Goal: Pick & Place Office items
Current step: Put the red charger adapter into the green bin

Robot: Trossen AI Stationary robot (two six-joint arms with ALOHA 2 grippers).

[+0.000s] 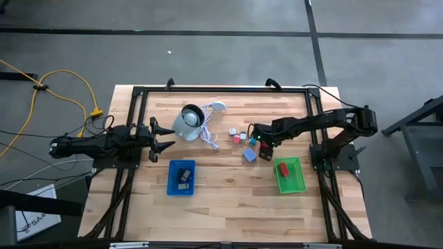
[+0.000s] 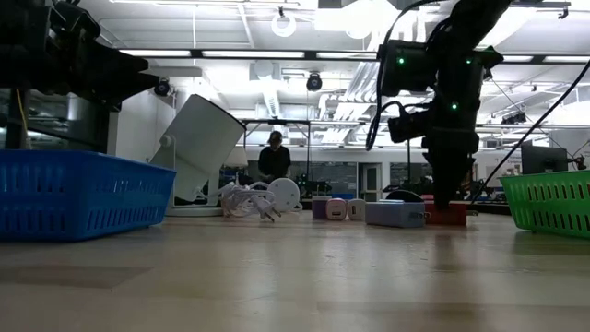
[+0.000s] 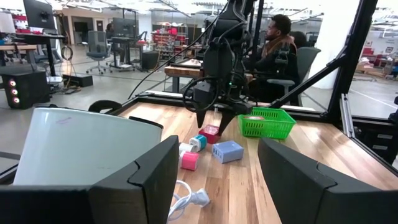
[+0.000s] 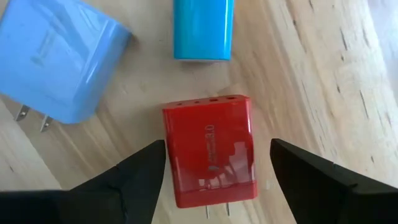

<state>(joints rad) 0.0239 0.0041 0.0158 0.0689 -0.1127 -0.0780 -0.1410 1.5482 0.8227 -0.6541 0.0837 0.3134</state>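
A red block point(image 4: 210, 149) lies flat on the table, between the open fingers of my right gripper point(image 4: 217, 148), which points down over it point(image 1: 264, 146). I see a gap on each side of the block. Beside it lie a pale-blue block point(image 4: 59, 59) and a teal block point(image 4: 203, 28). Pink point(image 1: 237, 139) and white point(image 1: 232, 131) blocks lie a little farther left. Another red block point(image 1: 283, 168) lies in the green tray point(image 1: 299, 181). A dark piece point(image 1: 184, 173) lies in the blue tray point(image 1: 172, 187). My left gripper point(image 1: 158, 138) waits open at the table's left.
The grey-white round object point(image 1: 187, 122) with its white cord point(image 1: 210, 135) lies between my left gripper and the blocks. A black frame point(image 1: 221, 88) borders the table. A person point(image 3: 277, 46) sits beyond the far side. Bare wood shows along the near edge point(image 1: 228, 214).
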